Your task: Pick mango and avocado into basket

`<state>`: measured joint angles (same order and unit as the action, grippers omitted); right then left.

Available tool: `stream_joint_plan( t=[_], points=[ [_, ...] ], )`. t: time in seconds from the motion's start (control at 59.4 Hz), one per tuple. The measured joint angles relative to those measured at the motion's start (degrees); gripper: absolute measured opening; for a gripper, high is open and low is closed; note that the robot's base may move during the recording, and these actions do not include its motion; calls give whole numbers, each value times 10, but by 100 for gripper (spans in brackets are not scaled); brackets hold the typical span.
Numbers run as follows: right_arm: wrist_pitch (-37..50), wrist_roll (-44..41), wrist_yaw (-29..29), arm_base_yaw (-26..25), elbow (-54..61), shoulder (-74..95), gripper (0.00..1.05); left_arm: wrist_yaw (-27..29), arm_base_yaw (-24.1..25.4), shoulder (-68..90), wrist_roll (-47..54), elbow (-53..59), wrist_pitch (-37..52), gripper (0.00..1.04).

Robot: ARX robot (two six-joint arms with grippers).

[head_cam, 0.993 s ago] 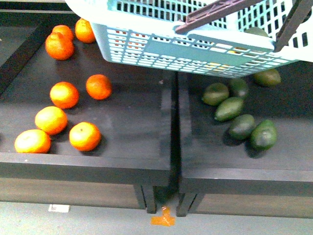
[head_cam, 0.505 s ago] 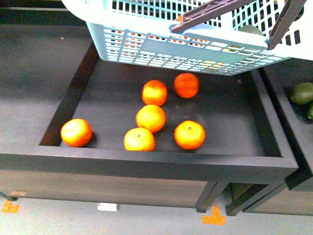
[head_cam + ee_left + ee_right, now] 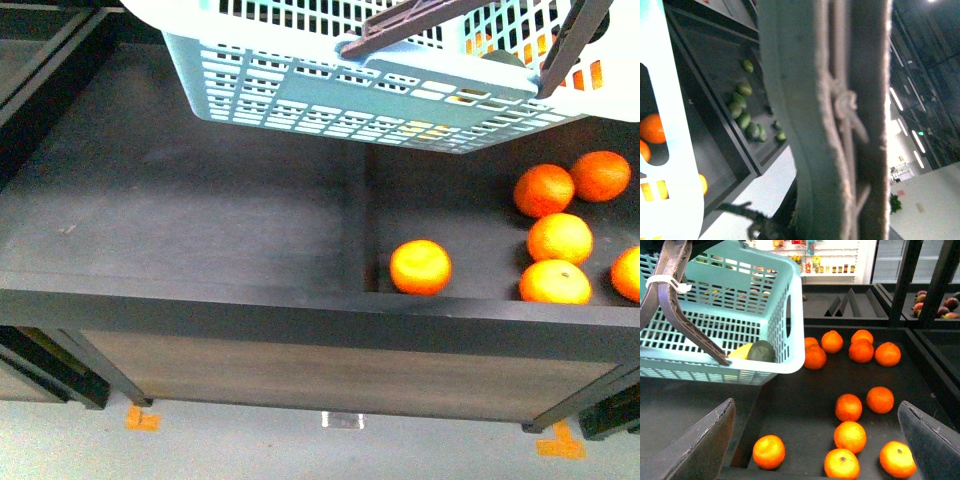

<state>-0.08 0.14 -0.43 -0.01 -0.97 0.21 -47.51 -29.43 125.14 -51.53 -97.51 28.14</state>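
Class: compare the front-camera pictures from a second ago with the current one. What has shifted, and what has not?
The view swung left: the avocados left the picture and the oranges slid right across it. An empty tray section now lies below. The basket stayed at the top, handle across it. Nothing was visibly taken or released.

A light blue-green lattice pattern of slots is shown on the basket [image 3: 725, 335], with a brownish-purple handle [image 3: 687, 322]. Inside it, a yellow mango [image 3: 740, 351] and a dark green avocado [image 3: 761, 351] are seen. Bright orange is shown by the oranges [image 3: 849, 407]. The counter [image 3: 200, 200] is matte black.
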Motion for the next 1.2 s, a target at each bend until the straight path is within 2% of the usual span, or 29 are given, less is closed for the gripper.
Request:
stream_joint_plan(
  t=[0.084,0.101,0.135,0.151,0.168,0.236,0.32,0.387,0.555,0.656,0.741,0.926,1.111,1.195],
  points=[
    [0,0,1,0,0,0,96,10,2,0,6,0,0,5],
    [0,0,1,0,0,0,96,35,-1,0,2,0,-8,5],
    [0,0,2,0,0,0,96,149,-12,-3,-10,-12,-53,5],
    [0,0,2,0,0,0,96,186,-15,-3,-16,-18,-64,5],
    [0,0,2,0,0,0,96,257,-20,-1,-36,-30,-84,5],
    [0,0,2,0,0,0,96,431,-28,26,-112,-82,-125,5],
    [0,0,3,0,0,0,96,572,-26,84,-160,-171,-156,5],
    [0,0,5,0,0,0,96,635,-15,134,-163,-242,-179,5],
    [0,0,4,0,0,0,96,686,35,247,-195,-393,-183,5],
    [0,0,4,0,0,0,96,748,60,276,-229,-408,-126,5],
    [0,0,4,0,0,0,96,777,68,285,-238,-402,-65,5],
    [0,0,5,0,0,0,96,785,71,328,-282,-398,35,5],
    [0,0,5,0,0,0,96,761,78,471,-323,-503,52,5],
    [0,0,4,0,0,0,96,761,79,503,-322,-572,27,5]
  ],
)
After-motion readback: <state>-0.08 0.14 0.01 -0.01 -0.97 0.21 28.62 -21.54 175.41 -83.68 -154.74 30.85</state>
